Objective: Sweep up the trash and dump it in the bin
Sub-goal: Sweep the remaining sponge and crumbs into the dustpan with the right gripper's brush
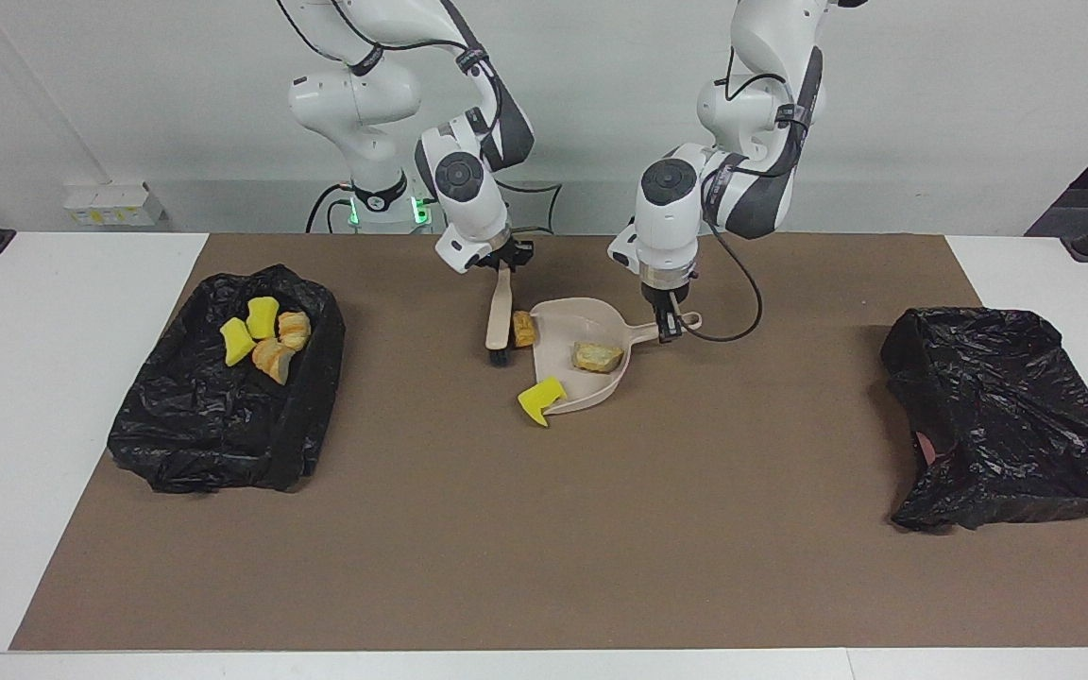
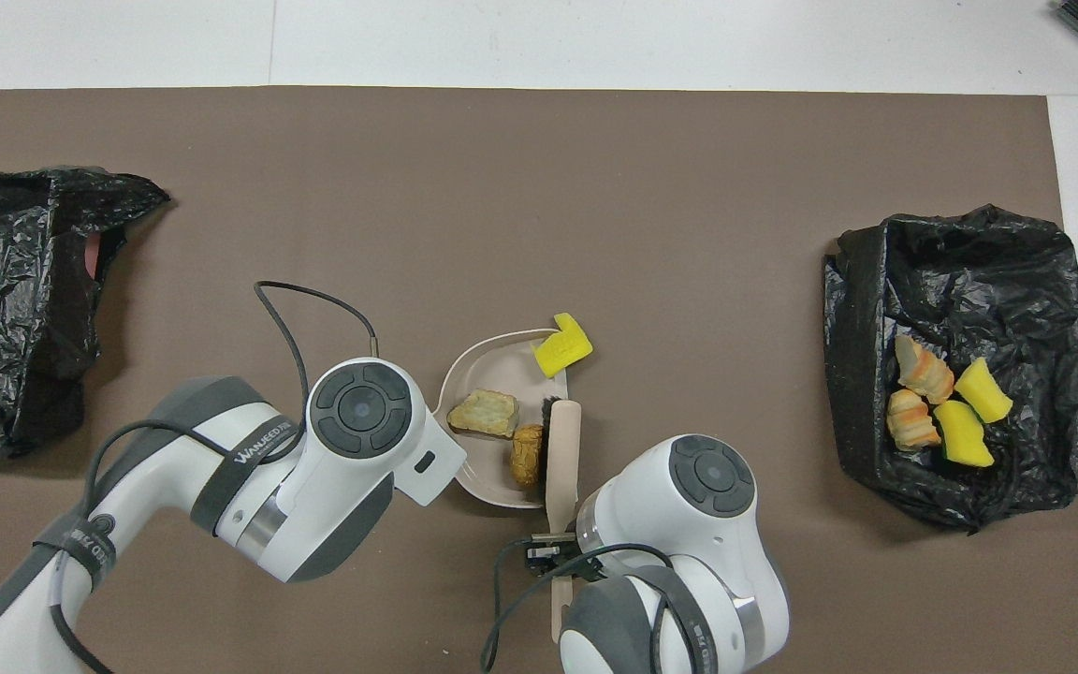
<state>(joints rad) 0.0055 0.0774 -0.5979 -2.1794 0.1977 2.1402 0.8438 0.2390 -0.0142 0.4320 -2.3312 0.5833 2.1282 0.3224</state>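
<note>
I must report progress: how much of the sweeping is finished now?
Done: four scraps lie in the black-lined bin. In hand: left claw holds the dustpan with one chunk inside; right claw brushes a second chunk in. Left: the yellow sponge bit at the dustpan's lip, then dumping.

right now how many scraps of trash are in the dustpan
2, plus one at its lip: a tan chunk mid-dustpan, a brown chunk by the brush, and a yellow sponge bit straddling the rim.

One high camera faces the robots across the table; another looks steeply down; both share the brown mat (image 1: 544, 529).
</note>
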